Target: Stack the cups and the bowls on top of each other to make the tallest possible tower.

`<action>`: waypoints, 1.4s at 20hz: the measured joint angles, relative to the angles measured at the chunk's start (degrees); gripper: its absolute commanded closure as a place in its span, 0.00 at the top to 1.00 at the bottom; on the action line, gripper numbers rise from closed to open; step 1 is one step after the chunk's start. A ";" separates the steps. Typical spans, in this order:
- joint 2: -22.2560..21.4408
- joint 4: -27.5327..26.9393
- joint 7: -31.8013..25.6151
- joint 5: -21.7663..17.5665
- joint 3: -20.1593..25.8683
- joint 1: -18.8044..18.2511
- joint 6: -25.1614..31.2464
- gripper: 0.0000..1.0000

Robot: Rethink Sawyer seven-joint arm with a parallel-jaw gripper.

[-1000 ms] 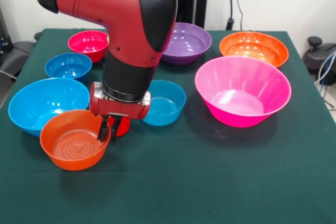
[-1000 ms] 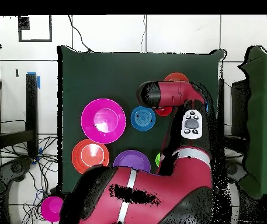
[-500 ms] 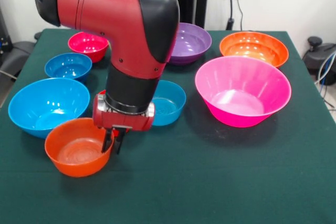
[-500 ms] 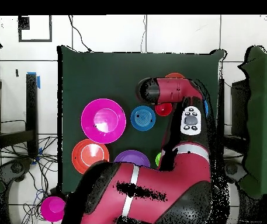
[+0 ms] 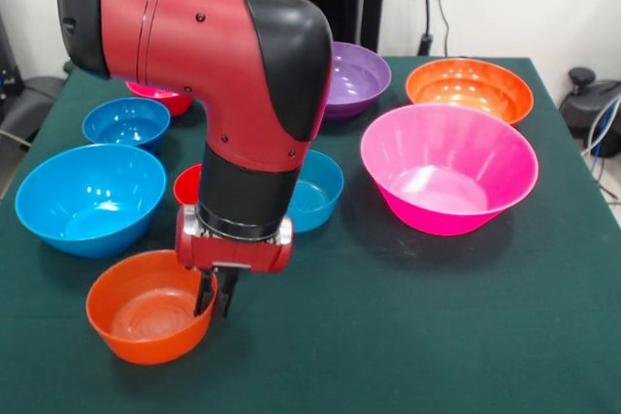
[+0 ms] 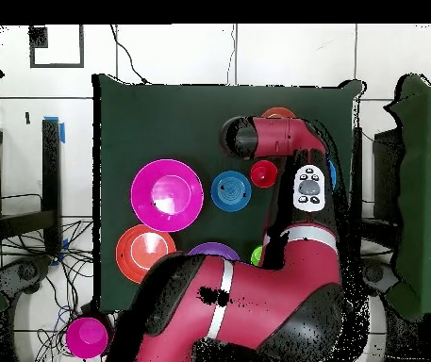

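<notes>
**Front view: end effector pinching the rim of an orange bowl**

Front view shows the end effector point(image 5: 219, 296) at the near edge of the desk point(image 5: 437, 336), its two dark fingers point(image 5: 207, 295) drawn close together on the right-hand rim of the near orange bowl point(image 5: 147, 307) — one finger inside the wall, the other outside. The bowl sits low at the desk's near side, just in front of the large light blue bowl point(image 5: 89, 197).

Behind the arm, a red cup point(image 5: 187, 184) peeks out beside a mid-sized blue bowl point(image 5: 312, 188). A small blue bowl point(image 5: 126, 123) and a magenta bowl point(image 5: 160, 96) stand further back; the purple bowl point(image 5: 357, 78) and the second orange bowl point(image 5: 470, 89) lie along the far edge. The huge hot-pink bowl point(image 5: 448, 169) stands alone — no bowl is nested in another.

Overhead, the arm hides most of the near orange bowl; a green cup point(image 6: 256, 255) shows as a sliver at the arm's edge.

No readable writing or brand marks appear on anything
</notes>
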 measured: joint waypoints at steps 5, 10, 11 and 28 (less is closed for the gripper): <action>0.36 -0.71 0.00 0.00 1.17 -0.46 0.00 0.00; 0.60 -0.72 0.00 0.00 1.73 -1.22 0.00 0.00; 0.64 -0.72 0.00 -0.01 1.76 -1.32 0.01 0.00; 2.28 -3.36 0.00 -4.32 1.79 -1.73 0.01 0.00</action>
